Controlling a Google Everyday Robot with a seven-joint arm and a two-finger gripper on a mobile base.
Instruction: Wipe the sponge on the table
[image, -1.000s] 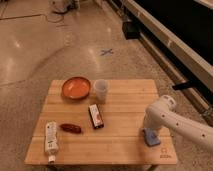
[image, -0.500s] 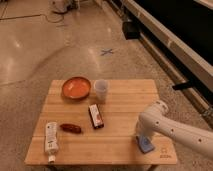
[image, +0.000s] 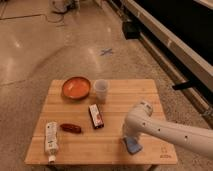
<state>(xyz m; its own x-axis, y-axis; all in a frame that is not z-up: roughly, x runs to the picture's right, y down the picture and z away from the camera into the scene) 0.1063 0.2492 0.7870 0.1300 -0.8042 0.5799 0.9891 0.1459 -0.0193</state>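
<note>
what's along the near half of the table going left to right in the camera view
white tube → small dark red oblong item → dark red-labelled packet → light-blue sponge, with the gripper directly over it

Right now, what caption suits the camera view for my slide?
Gripper down on the sponge near the table's front edge; bowl, cup and packet farther back.

Warm light, floor (image: 30, 60) glare, jaws at sponge (image: 133, 146)
</note>
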